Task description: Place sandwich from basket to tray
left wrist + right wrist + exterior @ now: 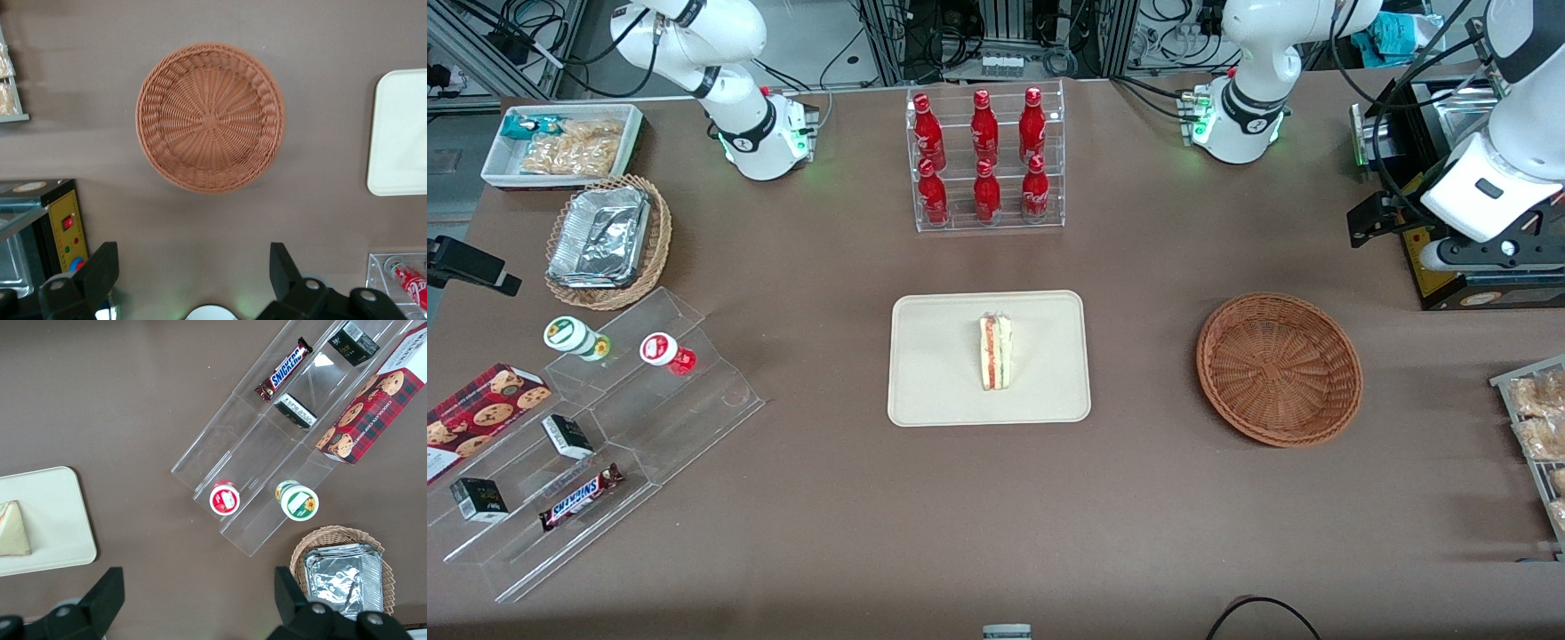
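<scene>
Sandwich (996,351) task reads as done from my end: going big to small, the tray (934,391) sits mid-table nearer the front camera than the bottle rack (987,160), the basket (1279,369) lies toward the working arm's end of the table with nothing in it, and the wedge lies on the tray, cut edge showing red and green layers. My gripper (193,273) hangs high above the table beside the basket, fingers spread apart and holding nothing. I judge nothing is left except maybe parking the arm.
</scene>
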You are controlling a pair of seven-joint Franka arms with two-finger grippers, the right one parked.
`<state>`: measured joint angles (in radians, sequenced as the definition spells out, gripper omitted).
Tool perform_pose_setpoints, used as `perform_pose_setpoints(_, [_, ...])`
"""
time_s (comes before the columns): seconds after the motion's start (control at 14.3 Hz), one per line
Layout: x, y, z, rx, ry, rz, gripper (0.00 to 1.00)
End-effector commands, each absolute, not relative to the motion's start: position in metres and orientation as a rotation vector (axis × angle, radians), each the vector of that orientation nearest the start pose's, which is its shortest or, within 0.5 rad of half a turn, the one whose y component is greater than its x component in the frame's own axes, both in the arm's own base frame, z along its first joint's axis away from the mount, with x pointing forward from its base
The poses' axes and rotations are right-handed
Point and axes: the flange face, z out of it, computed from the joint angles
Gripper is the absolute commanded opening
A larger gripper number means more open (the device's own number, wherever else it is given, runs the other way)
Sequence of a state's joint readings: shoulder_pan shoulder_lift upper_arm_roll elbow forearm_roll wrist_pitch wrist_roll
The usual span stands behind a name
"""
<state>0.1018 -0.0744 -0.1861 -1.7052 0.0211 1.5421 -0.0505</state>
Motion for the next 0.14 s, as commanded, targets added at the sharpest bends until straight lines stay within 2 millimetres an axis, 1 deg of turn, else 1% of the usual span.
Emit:
perform_pose_setpoints(0.0, [0.5212, -0.0406, 0.6072, -3.132, 0.034, 0.103, 1.00])
perform_pose_setpoints(0.07, [0.5202, -0.0409, 0.6076, -3.135, 0.027, 0.108, 1.00])
